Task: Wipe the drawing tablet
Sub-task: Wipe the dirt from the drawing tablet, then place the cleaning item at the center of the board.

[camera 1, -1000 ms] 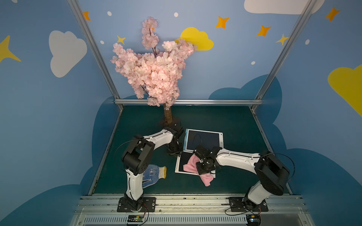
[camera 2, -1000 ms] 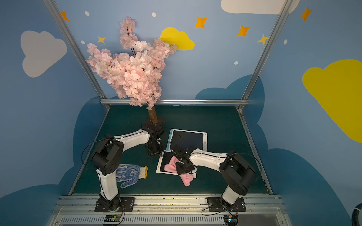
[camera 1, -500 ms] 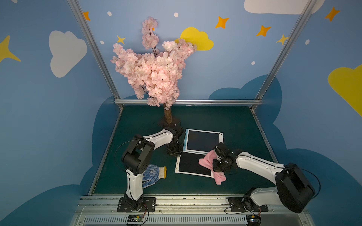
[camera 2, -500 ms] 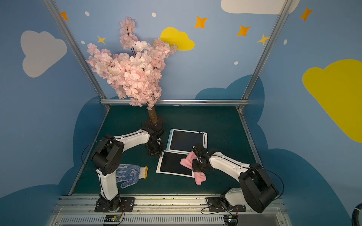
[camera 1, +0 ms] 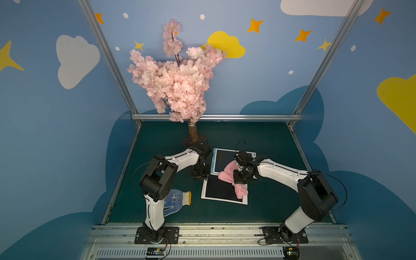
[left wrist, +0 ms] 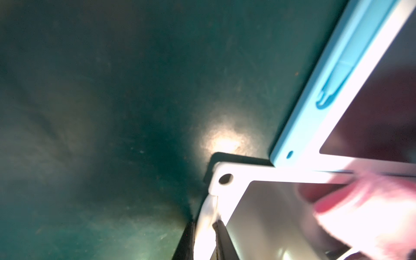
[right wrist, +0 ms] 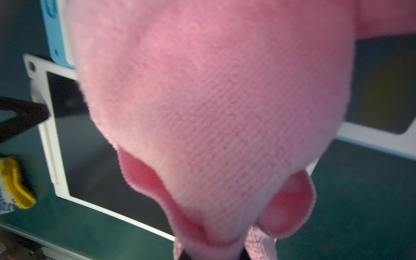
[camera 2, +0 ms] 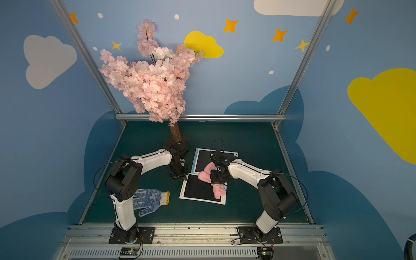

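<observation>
My right gripper (camera 1: 240,177) clamps the pink cloth (camera 1: 226,174), holding it just over the drawing tablet (camera 1: 219,190), lower centre in a top view; my left gripper (left wrist: 203,240) pinches its white edge (steadying it, I judge).

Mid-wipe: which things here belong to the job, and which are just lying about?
In the job: pink fluffy cloth in the right gripper; white-framed drawing tablet clamped by the left gripper; blue-edged drawing tablet partly under the cloth.
Lying about: blue-dotted white glove with yellow cuff; pink blossom tree.
</observation>
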`<control>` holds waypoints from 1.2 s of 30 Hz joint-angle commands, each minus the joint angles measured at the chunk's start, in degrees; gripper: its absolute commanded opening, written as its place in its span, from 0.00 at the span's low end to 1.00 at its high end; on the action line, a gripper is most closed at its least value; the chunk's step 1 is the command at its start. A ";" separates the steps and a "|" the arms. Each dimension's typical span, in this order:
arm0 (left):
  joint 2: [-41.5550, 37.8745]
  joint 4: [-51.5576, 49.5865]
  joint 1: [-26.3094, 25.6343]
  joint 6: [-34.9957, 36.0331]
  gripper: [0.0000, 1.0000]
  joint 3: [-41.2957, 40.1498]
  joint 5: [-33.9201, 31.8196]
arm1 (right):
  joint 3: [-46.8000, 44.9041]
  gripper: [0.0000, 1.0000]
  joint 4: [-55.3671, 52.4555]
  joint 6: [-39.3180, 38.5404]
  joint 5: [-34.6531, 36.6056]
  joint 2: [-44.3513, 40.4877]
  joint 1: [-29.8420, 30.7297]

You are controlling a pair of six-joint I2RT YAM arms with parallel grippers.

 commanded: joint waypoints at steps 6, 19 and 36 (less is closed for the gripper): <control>-1.71 5.09 -0.17 -1.24 0.21 -0.79 -1.71 | -2.42 0.00 -3.17 -1.65 -1.48 -5.96 -9.30; -10.00 3.39 3.47 -2.71 0.27 -0.32 -3.17 | -5.22 0.00 -8.67 -3.05 1.23 -18.00 -25.29; -19.25 6.23 11.22 -5.31 0.31 -8.81 -3.28 | -13.01 0.00 -7.83 -1.54 -0.12 -24.86 -33.92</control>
